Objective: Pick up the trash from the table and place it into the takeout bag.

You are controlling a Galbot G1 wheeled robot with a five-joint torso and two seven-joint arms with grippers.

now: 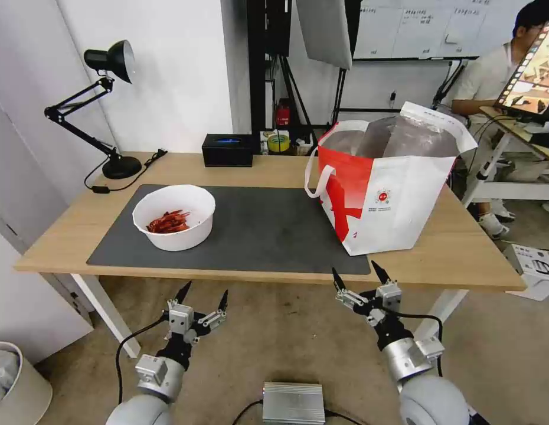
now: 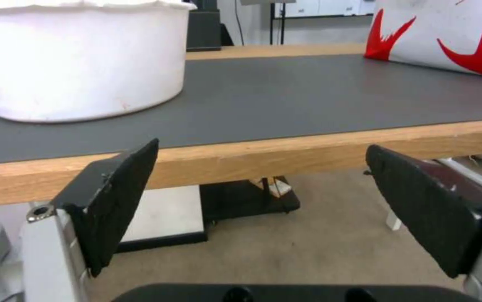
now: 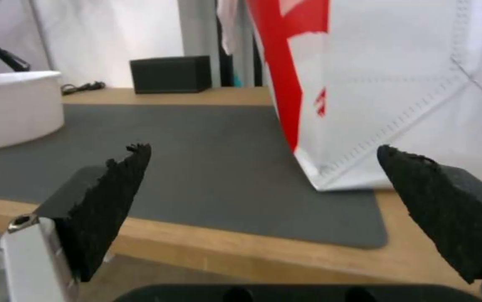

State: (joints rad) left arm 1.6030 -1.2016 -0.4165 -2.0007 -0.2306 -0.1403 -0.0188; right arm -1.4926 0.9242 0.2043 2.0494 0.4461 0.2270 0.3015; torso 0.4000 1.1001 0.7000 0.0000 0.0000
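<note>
Currently both claws wide, empty, just short of table's (image 1: 274, 171) front edge: left gripper (image 1: 202, 300), right gripper (image 1: 357, 277). White round bowl with red scraps (image 1: 174, 217) near mat's left end; white-and-red foil-lined takeout bag (image 1: 384, 189) at right end. Your risk: thin rim grip tips bowl, spills scraps (bag soft, may buckle).

Office-like lab: whiteboard (image 1: 416, 26), tripod stands (image 1: 286, 88), wooden desk (image 1: 68, 224) with desk lamp (image 1: 109, 106).

I hold both arms low in front of the table (image 1: 62, 236), short of its near edge, the left gripper (image 1: 205, 295) and right gripper (image 1: 358, 273) each pointing toward it with fingers spread wide and nothing between them.
</note>
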